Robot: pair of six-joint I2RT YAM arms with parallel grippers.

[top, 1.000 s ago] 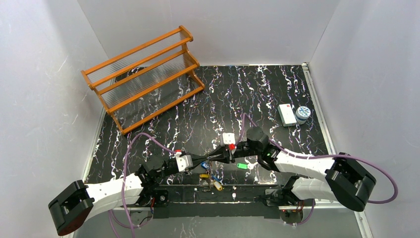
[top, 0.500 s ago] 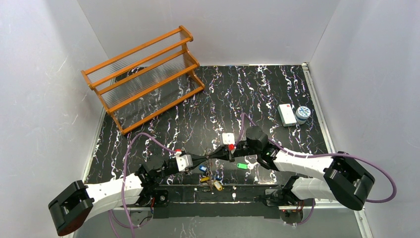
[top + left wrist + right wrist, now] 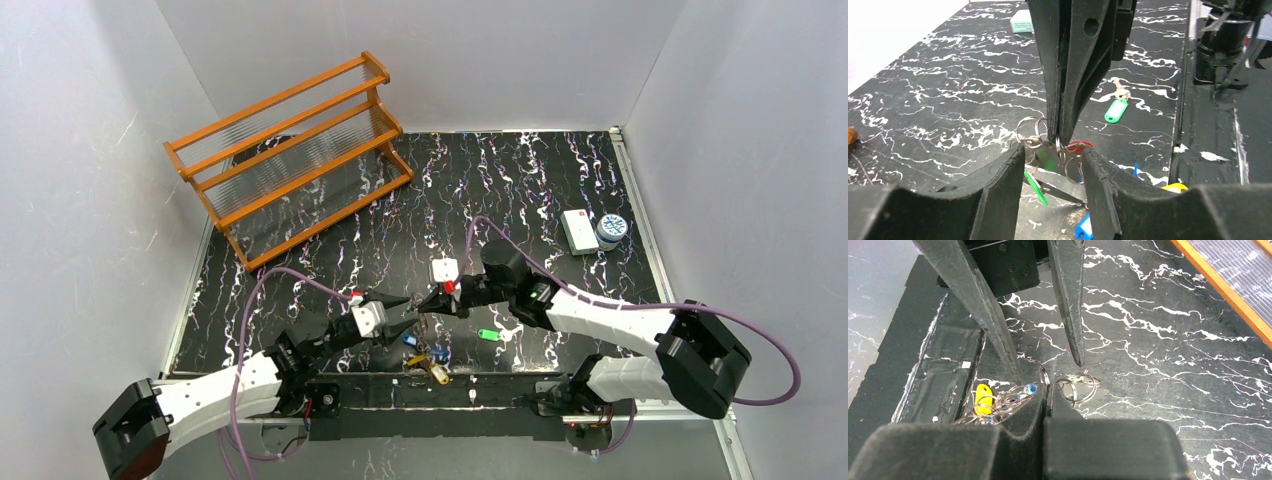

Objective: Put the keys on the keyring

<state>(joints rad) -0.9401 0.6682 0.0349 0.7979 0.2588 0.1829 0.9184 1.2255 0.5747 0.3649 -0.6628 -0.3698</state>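
Observation:
My right gripper (image 3: 427, 304) is shut on the keyring (image 3: 1044, 375), a thin metal loop standing up edge-on between its closed fingertips (image 3: 1048, 390). Smaller rings (image 3: 1030, 132), a red tag (image 3: 1079, 146) and a green tag (image 3: 1035, 187) hang from it. My left gripper (image 3: 410, 311) is open just left of it, its fingers (image 3: 1005, 190) on either side of the bunch (image 3: 1053, 150) without touching. Blue (image 3: 410, 340) and yellow (image 3: 440, 372) tagged keys lie below the grippers. Another green-tagged key (image 3: 487, 335) lies alone on the table to the right.
An orange wooden rack (image 3: 290, 150) stands at the back left. A white box (image 3: 578, 230) and a round tub (image 3: 611, 230) sit at the right edge. The black base strip (image 3: 470, 390) runs along the near edge under the key pile.
My left gripper has opened, letting go of the bunch. My right gripper has closed and shifted a little, with the ring in it.

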